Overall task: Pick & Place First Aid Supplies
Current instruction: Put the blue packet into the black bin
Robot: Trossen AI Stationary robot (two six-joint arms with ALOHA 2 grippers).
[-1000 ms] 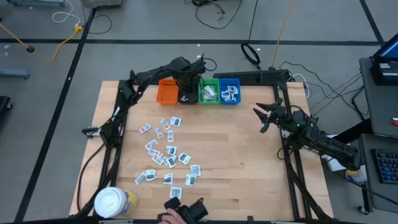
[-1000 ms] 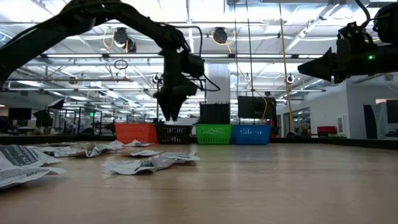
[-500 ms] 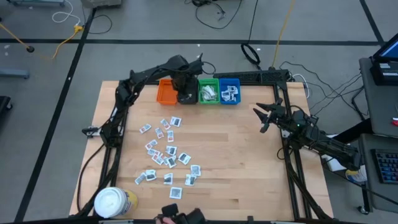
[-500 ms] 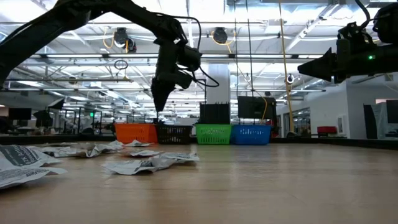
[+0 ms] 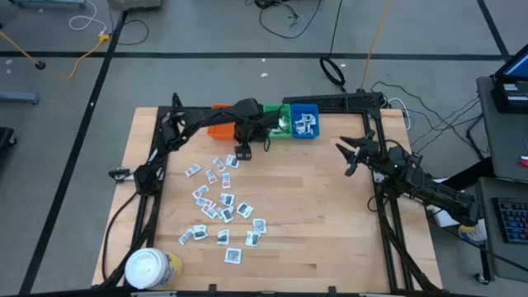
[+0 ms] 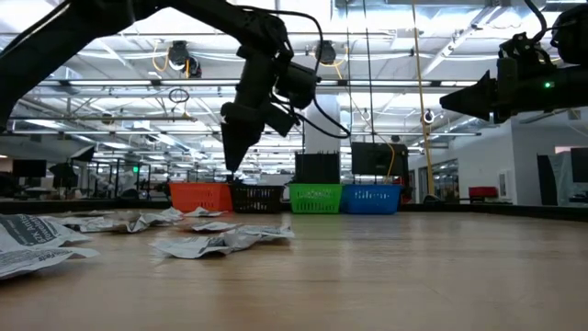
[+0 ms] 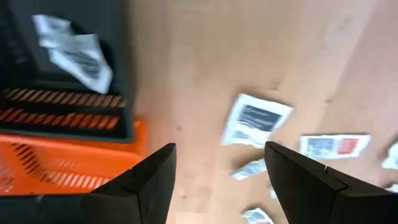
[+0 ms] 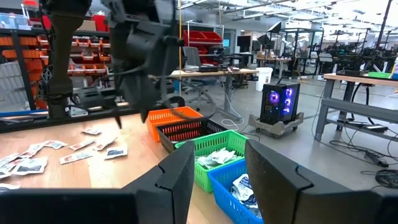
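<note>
Tub (image 5: 151,268), white lid, yellow body, sits at the near left corner of the wooden surface (image 5: 313,214). Packets (image 5: 221,202) lie scattered loose on the left half of the surface, from just beyond the tub up toward the bins, flat, mostly white with dark print, one with a red patch in the left wrist view. In the low view they show as crumpled paper shapes at left (image 6: 220,241).

Left pincer (image 5: 242,151) hangs above the far edge of the scatter, just in front of the bin row, pointing down. Fingers stand apart, nothing between them; the left wrist view shows bare wood and a white packet (image 7: 255,119) in the gap below, not touched. Low view has it well off the surface (image 6: 231,164).

Right pincer (image 5: 346,157) waits over the right side of the surface, well apart from packets and bins, raised high (image 6: 455,99). Its fingers spread, holding nothing.

Bins in a row along the far edge: orange bin (image 5: 219,125), black bin (image 6: 258,198) mostly hidden under the left arm in the high view, green bin (image 5: 280,124), blue bin (image 5: 305,121). Black bin holds a few white packets (image 7: 78,53). Green bin holds pale wrappers (image 8: 214,157). Blue bin holds white sachets with dark print (image 5: 307,124). The orange bin is empty.
</note>
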